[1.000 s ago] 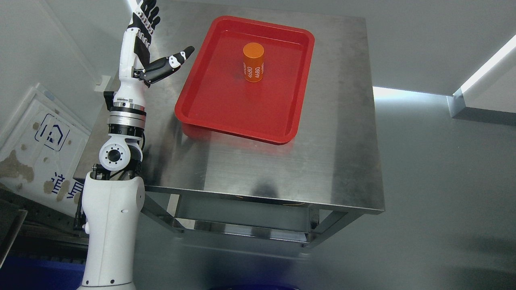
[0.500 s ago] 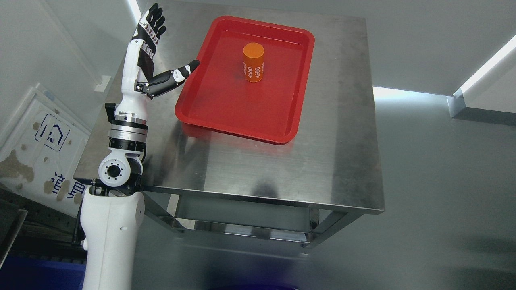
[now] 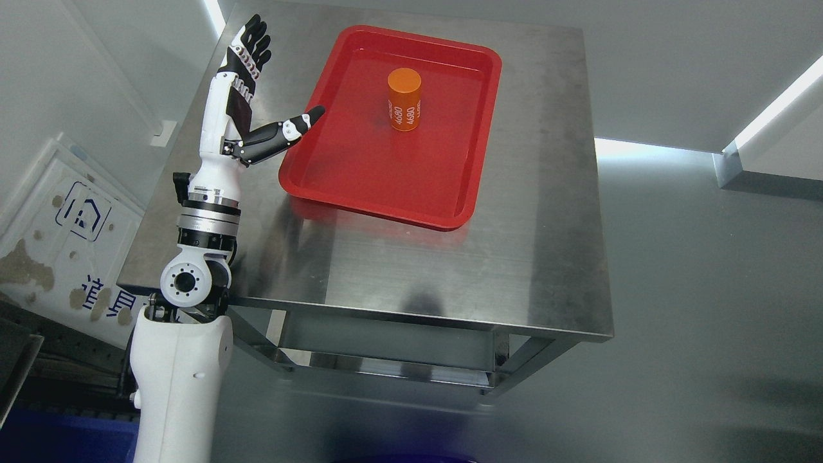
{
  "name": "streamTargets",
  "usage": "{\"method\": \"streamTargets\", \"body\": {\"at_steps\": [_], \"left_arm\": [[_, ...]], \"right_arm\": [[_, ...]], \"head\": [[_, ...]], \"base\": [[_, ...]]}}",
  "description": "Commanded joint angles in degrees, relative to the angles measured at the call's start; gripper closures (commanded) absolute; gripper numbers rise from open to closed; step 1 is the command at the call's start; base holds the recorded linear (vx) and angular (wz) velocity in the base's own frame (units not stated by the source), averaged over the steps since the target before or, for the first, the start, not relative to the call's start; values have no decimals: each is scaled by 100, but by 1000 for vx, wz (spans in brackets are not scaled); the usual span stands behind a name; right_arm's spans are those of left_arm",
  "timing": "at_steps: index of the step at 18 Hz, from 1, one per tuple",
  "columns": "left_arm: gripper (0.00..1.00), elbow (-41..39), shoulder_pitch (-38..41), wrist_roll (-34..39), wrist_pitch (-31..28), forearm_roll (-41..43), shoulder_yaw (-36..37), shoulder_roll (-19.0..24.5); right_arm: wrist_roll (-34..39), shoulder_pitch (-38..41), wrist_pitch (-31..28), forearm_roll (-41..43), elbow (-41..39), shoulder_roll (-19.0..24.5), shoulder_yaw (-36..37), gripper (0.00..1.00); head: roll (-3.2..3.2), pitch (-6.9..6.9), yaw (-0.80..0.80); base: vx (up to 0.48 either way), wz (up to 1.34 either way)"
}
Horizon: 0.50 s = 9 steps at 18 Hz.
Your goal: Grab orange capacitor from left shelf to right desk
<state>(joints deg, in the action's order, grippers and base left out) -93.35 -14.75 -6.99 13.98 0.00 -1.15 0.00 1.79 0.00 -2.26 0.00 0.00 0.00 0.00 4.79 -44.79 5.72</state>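
Left hand (image 3: 241,96) is up at the far-left side of the brushed steel table (image 3: 411,263), white forearm, black fingers (image 3: 254,40) spread straight and thumb stuck out sideways; it holds nothing. Thumb tip sits over the left rim of the glossy red plastic tray (image 3: 360,186). Orange cylindrical capacitor with white print (image 3: 404,99) stands upright inside the tray, to the right of the hand and well apart from it, beyond the thumb tip. No contact between hand and capacitor.

Progress, as a judgement: the capacitor rests in a tray on a steel surface. Whether this is the pickup shelf or the destination desk can't be told, but the scene fits an open-handed reach toward it. Right arm not visible.
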Motion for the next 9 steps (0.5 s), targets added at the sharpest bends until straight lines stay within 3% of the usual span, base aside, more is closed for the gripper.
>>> {"method": "streamTargets", "body": {"at_steps": [1,9], "left_arm": [[0,-139,182,13,-71,9,-148,100],[0,-139,235,13,-194,9,-245,100]], "right_arm": [[-3,193,-2,0,-132,-100,62,0],[-3,193,-2,0,-132,-100,62,0]], "head": [[0,0,0],[0,0,0]], "base": [[0,0],[0,0]]}}
